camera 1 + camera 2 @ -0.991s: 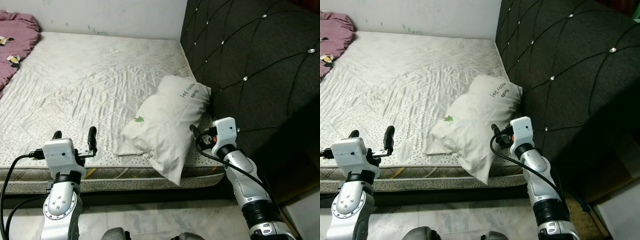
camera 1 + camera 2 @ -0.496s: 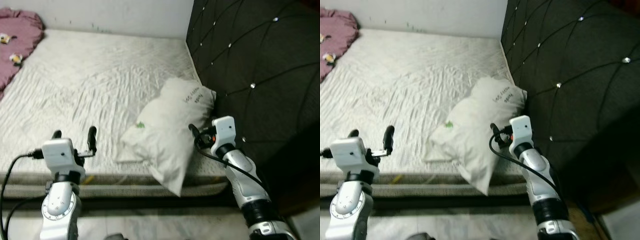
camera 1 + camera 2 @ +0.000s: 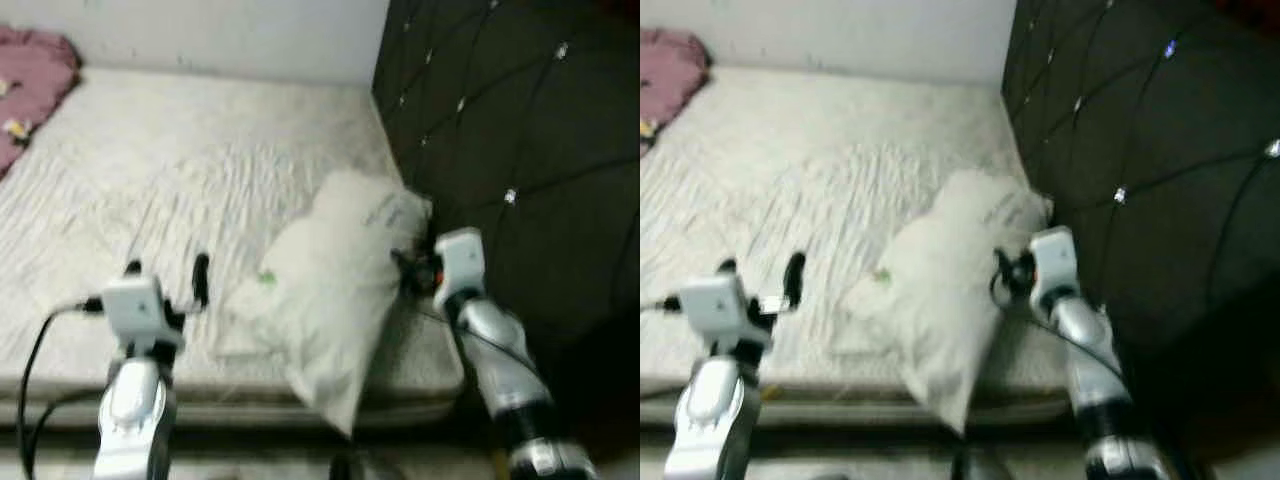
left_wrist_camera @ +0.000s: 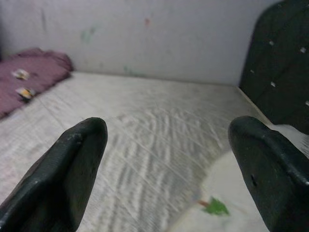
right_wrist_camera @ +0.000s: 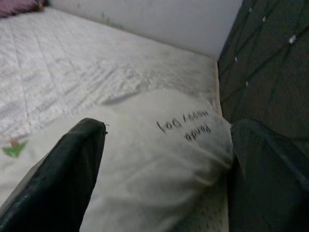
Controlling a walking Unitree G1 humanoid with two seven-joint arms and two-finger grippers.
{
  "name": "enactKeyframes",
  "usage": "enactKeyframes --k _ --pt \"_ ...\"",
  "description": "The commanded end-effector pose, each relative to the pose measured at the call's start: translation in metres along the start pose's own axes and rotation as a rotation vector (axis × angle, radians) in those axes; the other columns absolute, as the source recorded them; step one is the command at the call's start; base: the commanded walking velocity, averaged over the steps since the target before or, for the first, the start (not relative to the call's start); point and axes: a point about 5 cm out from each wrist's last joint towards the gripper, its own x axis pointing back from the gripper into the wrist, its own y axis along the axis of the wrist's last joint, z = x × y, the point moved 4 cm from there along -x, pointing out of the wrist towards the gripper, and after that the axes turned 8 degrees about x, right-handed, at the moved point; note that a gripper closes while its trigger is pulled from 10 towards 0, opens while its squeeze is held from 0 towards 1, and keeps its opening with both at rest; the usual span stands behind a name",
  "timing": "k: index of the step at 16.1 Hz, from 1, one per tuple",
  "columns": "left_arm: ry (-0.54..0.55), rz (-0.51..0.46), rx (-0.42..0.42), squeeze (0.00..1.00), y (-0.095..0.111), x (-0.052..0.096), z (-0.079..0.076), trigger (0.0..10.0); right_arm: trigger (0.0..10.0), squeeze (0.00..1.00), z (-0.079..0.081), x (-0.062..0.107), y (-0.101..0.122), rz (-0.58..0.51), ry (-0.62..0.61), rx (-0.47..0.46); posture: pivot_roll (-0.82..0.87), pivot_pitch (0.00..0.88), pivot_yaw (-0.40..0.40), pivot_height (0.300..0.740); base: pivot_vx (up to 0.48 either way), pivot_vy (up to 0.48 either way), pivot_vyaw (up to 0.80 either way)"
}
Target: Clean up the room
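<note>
bed (image 3: 200,150): bare white quilted mattress, takes up most of the head views; head views are blurred
headboard (image 3: 520,130): dark, tufted with shiny studs, along the robot's right side of the bed
wall (image 4: 145,34): pale, behind the far edge of the bed
pillow (image 3: 335,270): white, lies on the near right corner of the mattress, far end up against the headboard, near end hangs over the bed's front edge; small green mark (image 4: 215,208) on its cover and dark lettering (image 5: 186,126) near the headboard end
blanket (image 4: 29,79): pink, bunched at the far left corner of the bed, well apart from the pillow
left arm: raised over the near left edge of the bed, cable trailing off the wrist
left pincer (image 3: 167,278): fingers spread wide, holding nothing; hovers over the mattress, just left of the pillow's near end, not touching it
right arm: raised at the near right corner of the bed, between pillow and headboard
right pincer (image 5: 166,159): fingers spread wide, holding nothing; right at the pillow's right side, pointed along it toward the lettered end; cannot tell if a finger touches the cover
left wrist view: mattress between the two fingers (image 4: 72,169), blanket beyond the left finger, pillow edge by the other finger
right wrist view: pillow between the two fingers (image 5: 72,169), headboard beside the other finger
</note>
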Motion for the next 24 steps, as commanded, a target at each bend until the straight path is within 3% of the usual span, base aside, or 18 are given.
enactKeyframes --k 1,7,18,21,24 --pt "0.018 0.000 -0.013 0.00 0.002 0.001 0.008 10.0 10.0 0.00 0.007 -0.006 0.011 -0.031 0.018 0.003 0.02 0.016 -0.055 0.740 0.000 0.000 0.00" --pt "0.033 0.011 -0.016 0.00 -0.001 0.000 0.007 10.0 10.0 0.00 0.007 -0.007 0.010 -0.026 0.018 0.003 0.02 0.017 -0.057 0.740 0.000 0.000 -0.76" --pt "0.093 0.033 -0.030 0.00 -0.005 0.004 0.015 10.0 10.0 0.00 0.003 -0.006 0.010 -0.026 -0.007 -0.031 0.02 0.027 -0.061 0.740 0.000 0.000 0.00" --pt "0.133 0.042 -0.032 0.00 -0.007 0.002 0.021 10.0 10.0 0.00 0.002 -0.007 0.008 -0.010 -0.009 -0.032 0.02 0.028 -0.062 0.740 0.000 0.000 -0.53" --pt "0.215 0.011 -0.054 0.00 -0.001 0.008 0.037 10.0 10.0 0.00 -0.004 0.001 0.006 -0.001 -0.053 -0.092 0.02 0.028 -0.062 0.740 0.000 0.000 0.00"
